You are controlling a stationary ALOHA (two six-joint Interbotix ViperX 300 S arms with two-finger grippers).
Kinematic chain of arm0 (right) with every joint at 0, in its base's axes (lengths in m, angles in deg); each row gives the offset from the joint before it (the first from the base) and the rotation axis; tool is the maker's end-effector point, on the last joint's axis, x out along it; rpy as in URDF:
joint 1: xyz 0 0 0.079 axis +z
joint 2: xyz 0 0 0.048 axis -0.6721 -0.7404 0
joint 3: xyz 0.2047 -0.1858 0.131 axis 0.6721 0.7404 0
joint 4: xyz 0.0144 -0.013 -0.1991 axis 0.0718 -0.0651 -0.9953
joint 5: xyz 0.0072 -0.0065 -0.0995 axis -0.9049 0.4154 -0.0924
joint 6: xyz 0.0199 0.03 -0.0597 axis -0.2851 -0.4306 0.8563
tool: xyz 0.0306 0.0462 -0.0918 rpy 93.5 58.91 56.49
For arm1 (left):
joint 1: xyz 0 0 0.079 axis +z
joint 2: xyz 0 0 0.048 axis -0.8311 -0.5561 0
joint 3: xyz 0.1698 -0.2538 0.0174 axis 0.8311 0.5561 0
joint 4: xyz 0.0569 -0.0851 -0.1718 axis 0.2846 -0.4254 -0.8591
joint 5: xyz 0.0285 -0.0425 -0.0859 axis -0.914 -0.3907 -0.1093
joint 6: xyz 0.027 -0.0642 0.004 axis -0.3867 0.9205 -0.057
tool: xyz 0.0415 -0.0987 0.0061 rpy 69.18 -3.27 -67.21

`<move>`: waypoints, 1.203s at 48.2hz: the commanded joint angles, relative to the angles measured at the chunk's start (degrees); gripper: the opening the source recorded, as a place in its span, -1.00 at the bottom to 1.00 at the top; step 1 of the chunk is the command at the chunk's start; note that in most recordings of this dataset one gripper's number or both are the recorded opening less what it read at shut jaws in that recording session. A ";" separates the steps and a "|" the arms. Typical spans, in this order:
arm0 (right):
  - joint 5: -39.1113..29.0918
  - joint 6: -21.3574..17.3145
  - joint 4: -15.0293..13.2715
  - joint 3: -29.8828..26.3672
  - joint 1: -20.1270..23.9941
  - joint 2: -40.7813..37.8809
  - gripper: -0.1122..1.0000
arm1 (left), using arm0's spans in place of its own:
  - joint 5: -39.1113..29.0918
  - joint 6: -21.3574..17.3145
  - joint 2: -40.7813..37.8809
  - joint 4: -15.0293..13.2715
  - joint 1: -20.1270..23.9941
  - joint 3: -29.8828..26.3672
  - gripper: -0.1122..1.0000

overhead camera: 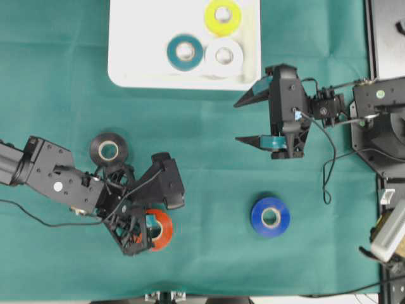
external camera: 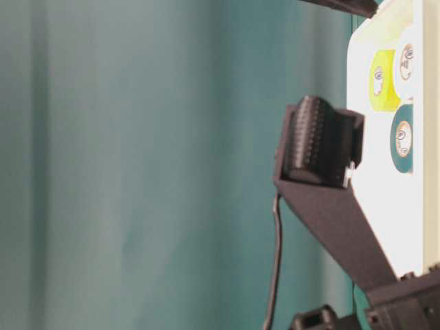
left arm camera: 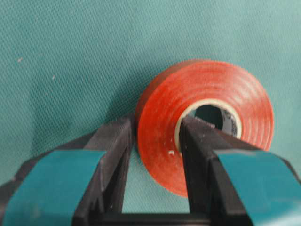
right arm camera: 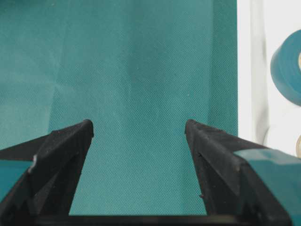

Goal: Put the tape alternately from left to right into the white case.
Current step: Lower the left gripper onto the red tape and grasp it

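Up close at left wrist, tool (left arm camera: 155,136) pinching red tape (left arm camera: 207,122) wall

Three tape rolls lie in the white case (overhead camera: 126,63) at the table's (overhead camera: 209,139) far edge. Near left, a fourth roll (overhead camera: 108,150) lies just behind the left gripper (overhead camera: 149,234), whose fingers (left arm camera: 200,155) straddle another roll's (overhead camera: 163,229) wall. A sixth roll (overhead camera: 270,217) lies near right.

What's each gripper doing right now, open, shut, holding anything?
Left gripper: shut on the red tape roll, one finger in its core, one outside.
Right gripper: open, holding nothing, beside the white case.
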State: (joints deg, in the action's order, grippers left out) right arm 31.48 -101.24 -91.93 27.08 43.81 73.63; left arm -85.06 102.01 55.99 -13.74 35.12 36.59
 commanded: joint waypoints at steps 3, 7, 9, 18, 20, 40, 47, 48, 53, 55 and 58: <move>0.79 0.00 0.00 -0.44 0.18 0.35 0.69 | -0.18 -0.09 0.62 0.00 -0.62 -0.44 -0.84; 0.79 0.00 0.00 -0.44 0.18 0.35 0.69 | -0.18 -0.18 1.41 0.00 -0.79 -0.44 -0.84; 0.79 0.00 0.00 -0.44 0.18 0.35 0.69 | -0.18 -0.35 2.11 0.00 -0.97 -0.44 -0.84; 0.79 0.00 0.00 -0.44 0.18 0.35 0.69 | -1.58 -1.58 8.26 0.09 -2.99 0.09 -0.84; 0.79 0.00 0.00 -0.44 0.18 0.35 0.69 | -2.11 -1.85 9.58 0.09 -3.16 0.26 -0.84; 0.79 0.00 0.00 -0.44 0.18 0.35 0.69 | -6.77 -2.37 13.89 0.18 -2.64 1.49 -0.84; 0.79 0.00 0.00 -0.44 0.18 0.35 0.69 | -6.77 -2.46 14.15 0.26 -0.35 2.55 -0.84; 0.79 0.00 0.00 -0.44 0.18 0.35 0.69 | -6.77 -2.55 14.24 0.35 0.09 2.72 -0.84; 0.79 0.00 -0.09 -0.44 0.18 0.35 0.69 | -6.77 -3.87 15.12 0.35 2.64 4.04 -0.84; 0.79 0.00 0.00 -0.35 0.18 0.35 0.69 | -6.77 -5.19 15.73 0.35 3.87 4.57 -0.84; 0.79 0.00 0.00 -0.26 0.18 0.35 0.69 | -6.77 -7.03 16.35 0.35 5.19 5.01 -0.84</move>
State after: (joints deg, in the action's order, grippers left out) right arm 31.74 -101.24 -91.84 27.17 43.81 73.63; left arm -92.09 96.65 69.44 -13.57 38.64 41.87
